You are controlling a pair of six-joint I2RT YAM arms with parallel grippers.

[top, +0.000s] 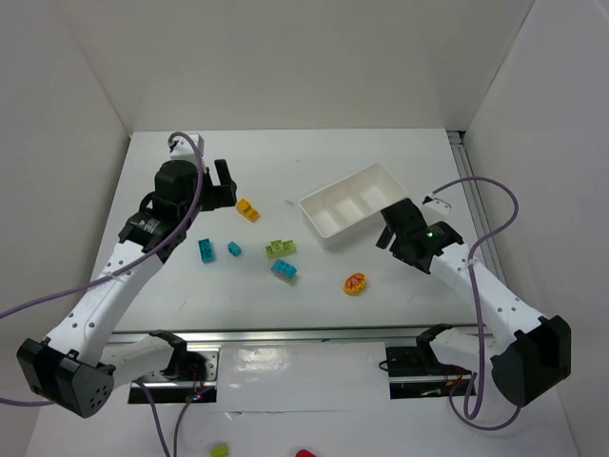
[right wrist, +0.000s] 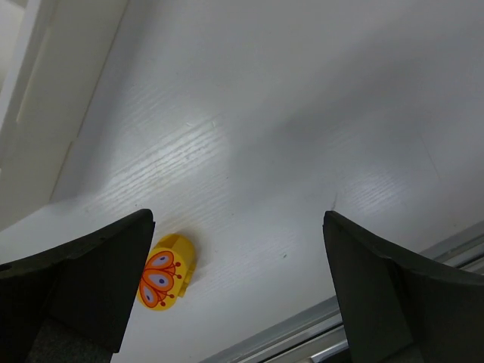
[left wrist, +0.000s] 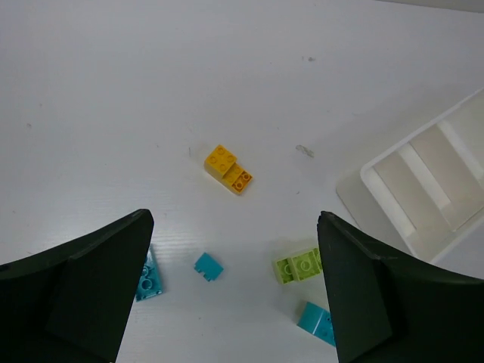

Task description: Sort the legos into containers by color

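Observation:
The white three-compartment tray [top: 350,205] lies at the right of centre with nothing in it. An orange-yellow brick [top: 247,208], two cyan bricks [top: 206,250] [top: 234,248], a lime green brick [top: 281,248], a third cyan brick [top: 284,270] and the rounded yellow piece with red marks [top: 354,284] lie loose on the table. My left gripper [top: 226,186] is open and empty, above the table just left of the orange brick [left wrist: 228,168]. My right gripper [top: 390,227] is open and empty, beside the tray's near right corner, with the yellow piece [right wrist: 166,271] by its left finger.
In the left wrist view the small cyan brick [left wrist: 207,265] and the green brick [left wrist: 299,266] show between my fingers, and the tray [left wrist: 423,189] is at the right. The tray's wall [right wrist: 38,113] stands at the left of the right wrist view. A metal rail [top: 314,335] runs along the table's near edge.

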